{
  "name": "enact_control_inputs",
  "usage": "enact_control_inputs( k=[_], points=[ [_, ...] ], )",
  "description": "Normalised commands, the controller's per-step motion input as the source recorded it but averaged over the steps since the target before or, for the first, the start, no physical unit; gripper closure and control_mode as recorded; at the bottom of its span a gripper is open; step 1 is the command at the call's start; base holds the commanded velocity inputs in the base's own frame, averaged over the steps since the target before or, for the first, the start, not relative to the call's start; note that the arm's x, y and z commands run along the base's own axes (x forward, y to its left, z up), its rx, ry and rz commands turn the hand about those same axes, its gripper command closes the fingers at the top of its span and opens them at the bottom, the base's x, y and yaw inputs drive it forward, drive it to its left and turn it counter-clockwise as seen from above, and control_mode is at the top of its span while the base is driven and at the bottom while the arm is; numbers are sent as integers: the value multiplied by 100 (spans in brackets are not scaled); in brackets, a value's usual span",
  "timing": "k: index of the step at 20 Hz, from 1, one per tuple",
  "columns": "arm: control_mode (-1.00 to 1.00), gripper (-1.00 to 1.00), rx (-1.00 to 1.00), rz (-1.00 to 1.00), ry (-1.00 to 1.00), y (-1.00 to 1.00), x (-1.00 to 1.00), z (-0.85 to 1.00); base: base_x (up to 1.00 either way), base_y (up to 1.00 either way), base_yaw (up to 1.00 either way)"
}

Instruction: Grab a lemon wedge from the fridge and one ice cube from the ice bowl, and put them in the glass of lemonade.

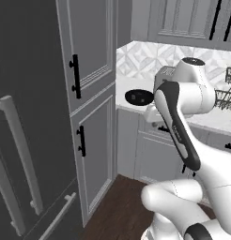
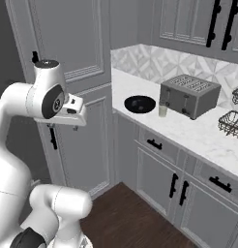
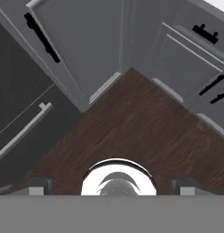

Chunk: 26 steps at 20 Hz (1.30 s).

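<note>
The fridge (image 1: 33,84) fills the left of the left base view, dark grey, with both doors shut and its bar handles (image 1: 19,154) facing me. The lemon wedge is hidden. On the white counter sit the black ice bowl (image 2: 140,103) and, just right of it, the glass of lemonade (image 2: 163,110). The ice bowl (image 1: 138,97) also shows left of my arm. My gripper (image 3: 111,186) points down at the wooden floor, well left of the counter, open and holding nothing. The fridge's bottom drawer handle (image 3: 22,129) lies to its left in the hand view.
A silver toaster (image 2: 189,94) stands right of the glass, and a wire dish rack (image 2: 232,121) beyond it. A tall grey cabinet (image 1: 91,108) with black handles stands between fridge and counter. Base cabinets (image 2: 169,179) run under the counter. Dark wood floor (image 3: 132,123) lies open below the gripper.
</note>
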Motion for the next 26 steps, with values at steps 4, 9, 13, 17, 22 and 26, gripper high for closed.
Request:
enact_control_inputs(
  k=[4, 9, 13, 17, 22, 26],
  points=[
    [100, -100, 0, 0, 0, 0, 0, 0, 68, -35, -38],
    [100, -100, 0, 0, 0, 0, 0, 0, 26, -10, -48],
    [100, -100, 0, 0, 0, 0, 0, 0, 42, 22, -49],
    [100, -100, 0, 0, 0, 0, 0, 0, 78, 26, -18],
    [100, -100, 0, 0, 0, 0, 0, 0, 99, -2, 12],
    [100, -100, 0, 0, 0, 0, 0, 0, 66, -3, 30]
  ],
)
